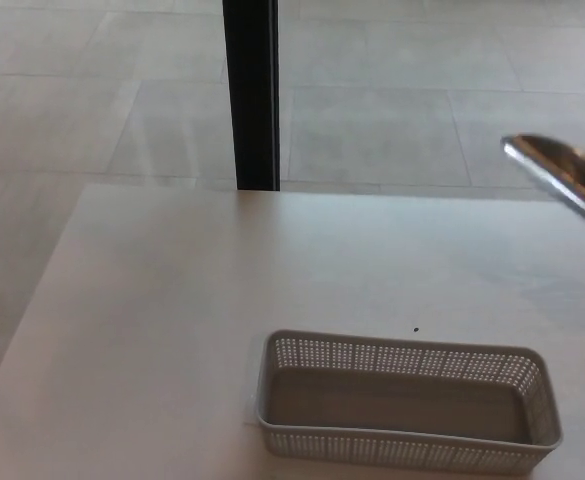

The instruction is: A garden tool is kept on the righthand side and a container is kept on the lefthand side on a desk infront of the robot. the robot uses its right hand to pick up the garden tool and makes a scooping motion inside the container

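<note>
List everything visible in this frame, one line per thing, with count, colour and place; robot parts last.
Trowel blade: one, shiny metal, at the right edge, raised above the desk; handle out of frame.
Perforated basket: one, grey-white, front of desk, empty.
Desk: one, pale, filling the lower frame.
Post: one, black, upright behind the desk.
Floor: pale tiles, beyond the desk.
Robot hands: neither in view.

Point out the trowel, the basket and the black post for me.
trowel point(562, 172), head view, on the shiny blade at the right edge.
basket point(397, 445), head view, on its perforated front wall.
post point(251, 95), head view, mid-height on the black upright.
</note>
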### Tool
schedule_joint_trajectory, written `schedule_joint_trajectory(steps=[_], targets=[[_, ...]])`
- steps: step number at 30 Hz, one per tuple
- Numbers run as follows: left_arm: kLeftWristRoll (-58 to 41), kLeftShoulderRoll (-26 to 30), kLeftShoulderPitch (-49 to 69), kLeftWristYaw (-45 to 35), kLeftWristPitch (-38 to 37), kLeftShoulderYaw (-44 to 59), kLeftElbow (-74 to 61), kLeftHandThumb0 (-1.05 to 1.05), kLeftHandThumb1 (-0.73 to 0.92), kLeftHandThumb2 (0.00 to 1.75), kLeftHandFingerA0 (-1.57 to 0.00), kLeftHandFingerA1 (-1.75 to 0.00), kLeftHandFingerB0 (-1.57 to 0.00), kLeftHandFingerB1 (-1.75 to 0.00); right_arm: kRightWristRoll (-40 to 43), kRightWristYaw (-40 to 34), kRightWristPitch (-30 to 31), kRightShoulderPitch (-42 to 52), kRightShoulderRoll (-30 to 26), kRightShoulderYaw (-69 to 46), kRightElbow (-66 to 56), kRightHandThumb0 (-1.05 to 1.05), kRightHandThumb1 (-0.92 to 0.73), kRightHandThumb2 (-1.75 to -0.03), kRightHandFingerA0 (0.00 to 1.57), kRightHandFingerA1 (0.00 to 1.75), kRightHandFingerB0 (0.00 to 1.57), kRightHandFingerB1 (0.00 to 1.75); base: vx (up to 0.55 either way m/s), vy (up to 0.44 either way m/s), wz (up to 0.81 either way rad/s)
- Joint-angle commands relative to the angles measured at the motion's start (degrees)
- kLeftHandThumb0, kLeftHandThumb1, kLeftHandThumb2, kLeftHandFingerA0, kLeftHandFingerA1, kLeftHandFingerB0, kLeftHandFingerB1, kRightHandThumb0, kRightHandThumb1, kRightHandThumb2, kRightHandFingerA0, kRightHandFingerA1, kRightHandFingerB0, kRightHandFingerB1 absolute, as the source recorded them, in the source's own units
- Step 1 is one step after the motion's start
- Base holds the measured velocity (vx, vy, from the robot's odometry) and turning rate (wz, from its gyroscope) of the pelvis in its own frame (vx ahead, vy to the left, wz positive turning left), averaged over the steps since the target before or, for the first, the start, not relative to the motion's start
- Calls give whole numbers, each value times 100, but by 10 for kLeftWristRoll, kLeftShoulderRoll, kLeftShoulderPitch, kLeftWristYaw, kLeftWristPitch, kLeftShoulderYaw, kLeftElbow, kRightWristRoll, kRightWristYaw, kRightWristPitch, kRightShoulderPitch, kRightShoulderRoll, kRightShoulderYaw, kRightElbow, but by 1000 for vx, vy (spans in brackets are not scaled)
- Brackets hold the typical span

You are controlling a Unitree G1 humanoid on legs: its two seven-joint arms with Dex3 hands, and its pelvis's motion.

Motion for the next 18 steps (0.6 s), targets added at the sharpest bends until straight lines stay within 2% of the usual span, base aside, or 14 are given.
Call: schedule_joint_trajectory(steps=[1, 3, 4, 5, 6, 7, 8, 9, 12, 14, 15, 17, 18], targets=[[-7, 9, 2, -3, 13, 4, -1, -61, -17, 160, -89, -122, -77, -113, -21, -45, -11, 10, -1, 31, -9, -17, -62, -96, 80, 173, 73, 141, 0, 0, 0], [-8, 9, 2, -4, 13, 5, -3, -63, -21, 165, -85, -124, -75, -115, -24, -55, -6, 13, 2, 42, -13, -19, -63, -91, 77, 175, 69, 146, 0, 0, 0], [-7, 9, 1, -5, 14, 4, -3, -60, -19, 161, -86, -123, -74, -112, -32, -62, 9, 11, 13, 56, -10, -16, -69, -68, 89, 170, 66, 126, 0, 0, 0], [-6, 9, -1, -4, 16, 4, -2, -57, -16, 157, -87, -121, -73, -110, -33, -65, 11, 10, 15, 61, -8, -21, -75, -63, 83, 171, 65, 124, 0, 0, 0], [-6, 8, -1, -2, 16, 4, -2, -57, -19, 159, -89, -123, -76, -112, -41, -67, 34, 3, 22, 72, -2, -34, -57, -94, 100, 128, 73, 98, 0, 0, 0], [-6, 8, -1, -2, 15, 4, -2, -63, -22, 167, -83, -123, -76, -114, -46, -69, 56, -3, 28, 79, 2, -24, -76, -66, 78, 165, 62, 125, 0, 0, 0], [-5, 8, 0, -4, 14, 3, -3, -63, -22, 167, -83, -123, -76, -114, -46, -70, 65, -6, 31, 83, 5, -24, -76, -66, 78, 165, 62, 125, 0, 0, 0], [-4, 9, -1, -3, 15, 2, -2, -63, -20, 163, -84, -121, -76, -112, -45, -76, 66, -11, 35, 86, 19, -24, -75, -70, 82, 168, 64, 133, 0, 0, 0], [-4, 6, 5, -5, 10, 2, -2, -64, -22, 165, -81, -121, -73, -113, -44, -89, 87, -23, 47, 90, 44, -22, -72, -76, 86, 174, 68, 139, 0, 0, 0], [-11, 4, 7, -9, 12, 7, -3, -56, -24, 165, -86, -126, -74, -115, -19, -104, 101, -46, 66, 73, 105, -16, -61, -91, 84, 175, 63, 156, 0, 0, 0], [-9, 4, 8, -8, 13, 6, -5, -60, -26, 172, -87, -127, -79, -120, -12, -105, 112, -53, 71, 65, 114, -17, -61, -90, 82, 175, 57, 159, 0, 0, 0], [-6, 3, 10, -4, 10, 4, -6, -63, -24, 170, -86, -126, -77, -118, -1, -118, 119, -64, 78, 51, 137, -21, -65, -87, 83, 175, 56, 160, 0, 0, 0], [-8, 2, 12, -6, 8, 5, -6, -65, -21, 172, -83, -125, -77, -118, 2, -124, 142, -79, 85, 43, 154, -21, -64, -87, 82, 175, 55, 153, 0, 0, 0]])
